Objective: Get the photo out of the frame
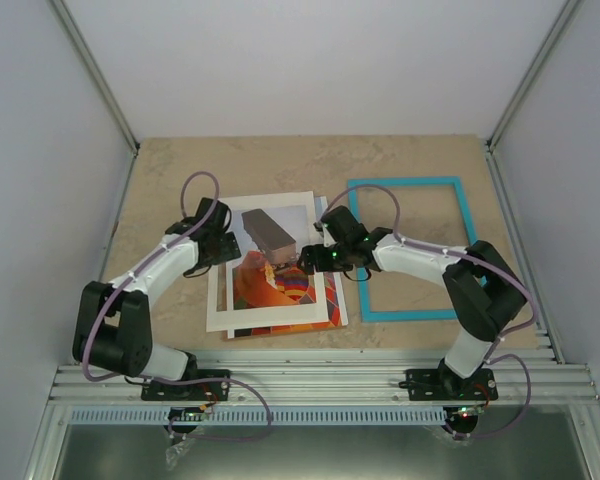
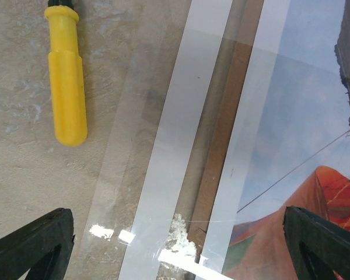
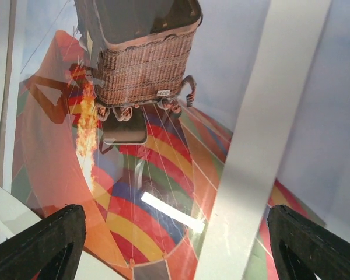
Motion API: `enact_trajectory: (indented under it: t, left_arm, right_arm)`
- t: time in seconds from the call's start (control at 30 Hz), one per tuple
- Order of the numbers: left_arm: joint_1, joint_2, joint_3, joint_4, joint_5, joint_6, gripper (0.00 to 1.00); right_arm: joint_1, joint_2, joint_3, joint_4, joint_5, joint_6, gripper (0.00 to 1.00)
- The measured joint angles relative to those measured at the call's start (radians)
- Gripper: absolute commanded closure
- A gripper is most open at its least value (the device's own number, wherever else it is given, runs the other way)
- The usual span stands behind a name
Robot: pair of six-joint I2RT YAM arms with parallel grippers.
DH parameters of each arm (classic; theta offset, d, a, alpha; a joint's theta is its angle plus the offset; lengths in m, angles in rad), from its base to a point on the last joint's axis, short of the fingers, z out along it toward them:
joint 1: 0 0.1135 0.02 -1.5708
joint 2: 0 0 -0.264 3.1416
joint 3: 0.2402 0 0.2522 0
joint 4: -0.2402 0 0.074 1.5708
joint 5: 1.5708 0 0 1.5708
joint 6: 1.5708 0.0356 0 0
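The turquoise frame (image 1: 405, 182) lies flat at the right of the table, with only table surface showing inside it. To its left the photo (image 1: 276, 284) of the orange-red balloon lies face up under a skewed white mat (image 1: 217, 300). My right gripper (image 1: 296, 262) hovers open over the balloon print (image 3: 151, 175), its fingertips (image 3: 38, 245) on either side of a mat strip (image 3: 262, 128). My left gripper (image 1: 228, 240) is open above the stack's left edge, where the mat (image 2: 169, 163), a brown backing board (image 2: 221, 146) and the photo (image 2: 303, 116) show.
A yellow tool handle (image 2: 67, 76) lies on the beige table (image 1: 180, 170) just left of the stack. A clear glossy sheet with light reflections (image 2: 114, 233) covers that left edge. White walls enclose the table and a metal rail runs along its near edge.
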Motion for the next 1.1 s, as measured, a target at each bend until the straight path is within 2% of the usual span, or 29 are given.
enact_trajectory:
  t: [0.17, 0.3, 0.43, 0.53, 0.67, 0.87, 1.1]
  left_arm:
    - [0.0, -0.045, 0.007, -0.019, 0.017, 0.0, 0.0]
    - [-0.009, -0.117, 0.006, -0.026, 0.091, -0.005, 0.0]
    - [-0.1, -0.161, -0.003, -0.016, 0.154, -0.032, 0.0]
    - [-0.196, -0.156, -0.026, 0.006, 0.211, -0.065, 0.0]
    - [-0.266, -0.124, -0.043, 0.027, 0.26, -0.1, 0.0]
    - [-0.281, -0.084, -0.048, 0.058, 0.296, -0.11, 0.0]
    - [-0.282, -0.05, -0.09, 0.09, 0.335, -0.11, 0.0]
  right_arm:
    - [-0.029, -0.081, -0.047, -0.016, 0.022, -0.014, 0.13]
    - [-0.057, -0.172, -0.123, -0.024, 0.026, -0.024, 0.13]
    - [-0.06, -0.193, -0.17, -0.024, 0.026, -0.026, 0.14]
    - [-0.062, -0.203, -0.229, -0.015, 0.019, -0.019, 0.16]
    - [-0.068, -0.203, -0.264, -0.003, 0.008, -0.004, 0.17]
    - [-0.069, -0.184, -0.283, 0.057, -0.021, 0.025, 0.17]
    - [-0.069, -0.148, -0.294, 0.132, -0.069, 0.056, 0.23]
